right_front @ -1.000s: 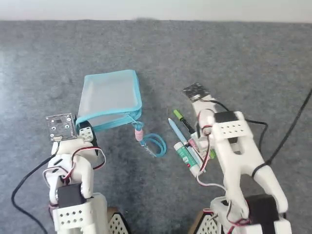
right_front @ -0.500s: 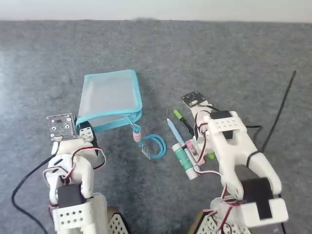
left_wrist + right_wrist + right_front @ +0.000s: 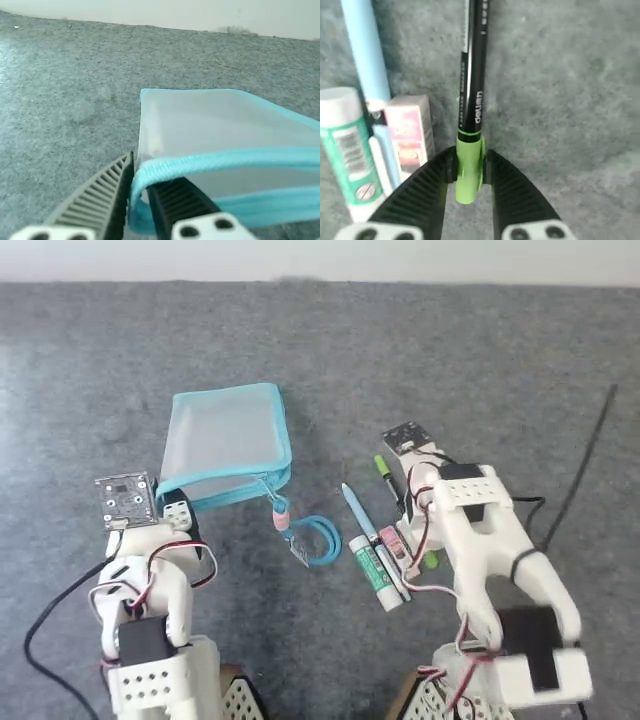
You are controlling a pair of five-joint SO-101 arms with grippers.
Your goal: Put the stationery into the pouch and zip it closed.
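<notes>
green-black pen [image 3: 475,75] has slid slightly away from the pouch [image 3: 225,435] on the counter [image 3: 500,360], right end effector [image 3: 468,156] clamped on its green tail; light, stiff, slick, may pivot; left end effector [image 3: 140,177] pinches the floppy pouch rim

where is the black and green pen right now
In the right wrist view the pen is clamped at its green end in the right gripper, beside the pink eraser; the high view puts it right of the pouch.
</notes>
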